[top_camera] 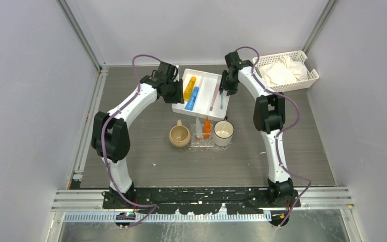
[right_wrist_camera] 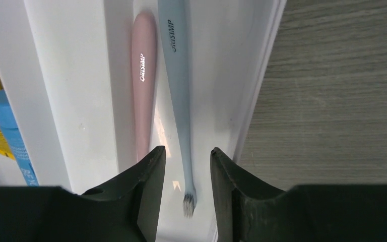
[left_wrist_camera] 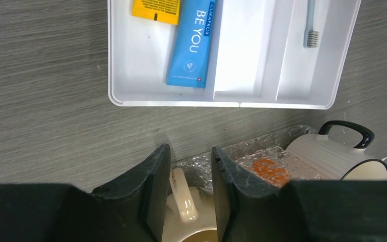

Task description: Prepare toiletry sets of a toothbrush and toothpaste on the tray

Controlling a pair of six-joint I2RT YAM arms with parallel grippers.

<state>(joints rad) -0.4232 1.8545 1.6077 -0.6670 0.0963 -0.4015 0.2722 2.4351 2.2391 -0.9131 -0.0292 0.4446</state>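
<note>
Clear tray (top_camera: 204, 143) sits between tan mug (top_camera: 179, 136) and white mug (top_camera: 223, 133), just beside both. Orange toothpaste (top_camera: 207, 127) is on it; through textured plastic, left wrist view gives only orange blur. Pale item next to it, too small to name.

Blue toothpaste (left_wrist_camera: 194, 43) and yellow toothpaste (left_wrist_camera: 156, 9), latter cut off by frame top, lie together in white compartment tray (left_wrist_camera: 181, 103). Pink toothbrush (right_wrist_camera: 143, 75) and blue toothbrush (right_wrist_camera: 179, 75) lie in its narrow slot.

My right gripper (right_wrist_camera: 187, 201): fingers apart, nothing held, bristle end of blue toothbrush between them, height unclear. My left gripper (left_wrist_camera: 191, 191): fingers apart, nothing held, over left edge of white compartment tray.
</note>
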